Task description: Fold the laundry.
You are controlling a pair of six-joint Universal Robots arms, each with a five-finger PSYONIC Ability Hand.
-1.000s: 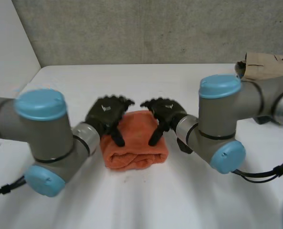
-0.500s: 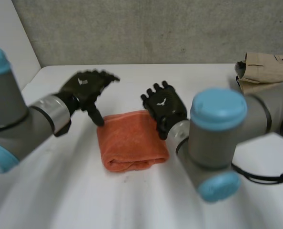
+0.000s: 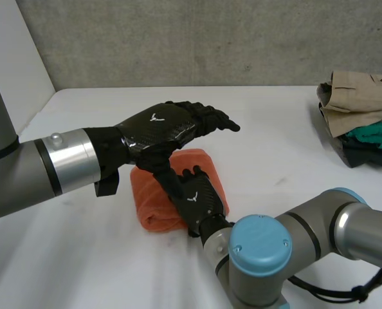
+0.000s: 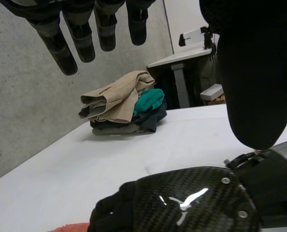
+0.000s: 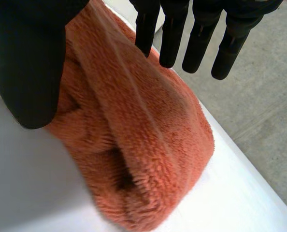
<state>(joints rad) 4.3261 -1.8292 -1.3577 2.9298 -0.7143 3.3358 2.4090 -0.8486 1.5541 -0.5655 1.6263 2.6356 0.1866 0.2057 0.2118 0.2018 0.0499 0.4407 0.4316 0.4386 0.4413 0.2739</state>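
An orange towel (image 3: 148,196), folded into a thick bundle, lies on the white table (image 3: 274,135) in the head view. My left hand (image 3: 168,125) hovers above its far edge, fingers straight and pointing right, holding nothing. My right hand (image 3: 198,199) sits over the towel's near right part, its arm coming in from the front. In the right wrist view the towel (image 5: 148,145) lies under the palm, with the right hand's fingers (image 5: 201,34) straight above it and the thumb apart. The left wrist view shows the left hand's straight fingers (image 4: 80,34) above the back of the right hand (image 4: 187,205).
A pile of folded clothes (image 3: 361,106), beige on top of green, rests on dark folded clothes at the table's far right; the same clothes pile (image 4: 124,104) is seen from the left wrist. A concrete wall stands behind the table.
The left hand lifted off the towel, swung out left, then came back above it reaching right. The right arm swung round to the front, its hand now over the towel's near right part.
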